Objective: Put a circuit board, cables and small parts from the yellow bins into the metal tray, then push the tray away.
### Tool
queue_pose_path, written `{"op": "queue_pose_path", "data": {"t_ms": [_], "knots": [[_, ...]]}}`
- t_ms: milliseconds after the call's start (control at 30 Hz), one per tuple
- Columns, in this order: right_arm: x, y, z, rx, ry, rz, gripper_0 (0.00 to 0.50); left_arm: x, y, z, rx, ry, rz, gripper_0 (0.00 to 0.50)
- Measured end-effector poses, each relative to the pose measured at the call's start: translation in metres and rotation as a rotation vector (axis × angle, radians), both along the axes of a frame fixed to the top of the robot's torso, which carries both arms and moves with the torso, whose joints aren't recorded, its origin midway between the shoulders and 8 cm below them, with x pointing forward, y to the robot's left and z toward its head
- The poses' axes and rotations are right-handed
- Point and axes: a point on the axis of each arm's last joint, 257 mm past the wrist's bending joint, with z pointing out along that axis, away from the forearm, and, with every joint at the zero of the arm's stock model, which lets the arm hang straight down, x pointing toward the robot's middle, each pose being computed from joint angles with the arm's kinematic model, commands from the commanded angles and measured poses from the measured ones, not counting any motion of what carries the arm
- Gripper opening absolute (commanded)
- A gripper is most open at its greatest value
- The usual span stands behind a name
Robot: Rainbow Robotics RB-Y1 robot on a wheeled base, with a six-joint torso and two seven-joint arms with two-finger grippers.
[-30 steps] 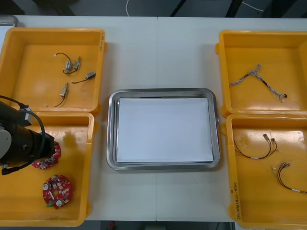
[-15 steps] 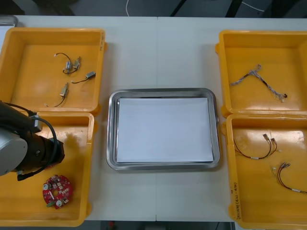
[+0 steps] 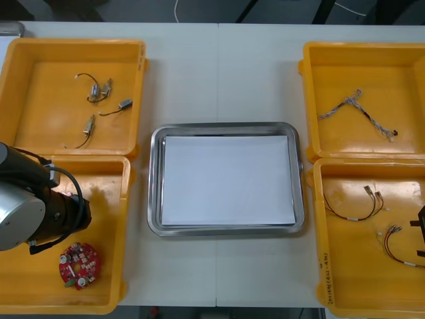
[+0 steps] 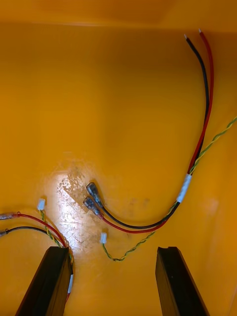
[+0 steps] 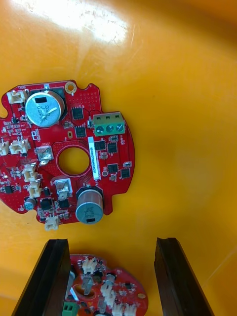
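My left gripper [image 5: 111,279] is open low inside the near-left yellow bin [image 3: 109,292]. Between its fingers lies the edge of one round red circuit board [image 5: 106,294]. A second red board [image 5: 66,158] lies flat just beyond the fingertips, also seen in the front view as the circuit board [image 3: 79,263] beside my left arm [image 3: 30,212]. My right gripper [image 4: 113,276] is open over the near-right bin [image 3: 345,292]. A red and black cable [image 4: 148,224] lies just ahead of its fingers, and another cable [image 4: 29,222] runs by one finger. The metal tray [image 3: 154,179] is white inside.
The far-left bin [image 3: 40,73] holds several small metal parts [image 3: 99,90]. The far-right bin [image 3: 319,73] holds a twisted blue and white cable [image 3: 355,106]. My right gripper [image 3: 420,234] shows at the front view's right edge, next to a cable [image 3: 395,240].
My left arm has moved nearer over the near-left bin and now hides one board. My right gripper has come into the front view at the right edge.
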Motion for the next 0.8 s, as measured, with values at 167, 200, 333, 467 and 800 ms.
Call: {"op": "queue_pose_path", "data": {"t_ms": [167,200,333,467,800], "knots": [[0.001,0.003,-0.004,0.015,-0.016,-0.007,0.5,0.006,0.001,-0.003,-0.012,-0.019,0.031,0.5],[0.001,0.003,-0.004,0.017,-0.02,-0.007,0.5,0.006,0.001,-0.004,-0.011,-0.019,0.033,0.5],[0.002,0.003,-0.007,0.041,-0.048,-0.045,0.5,0.006,0.003,-0.006,-0.009,-0.016,0.037,0.5],[-0.002,0.002,-0.012,0.065,-0.061,-0.081,0.5,0.008,0.003,-0.007,-0.005,-0.023,0.037,0.5],[-0.013,-0.004,-0.024,0.084,-0.083,-0.118,0.5,0.007,0.005,-0.015,0.01,-0.01,0.035,0.5]]}}
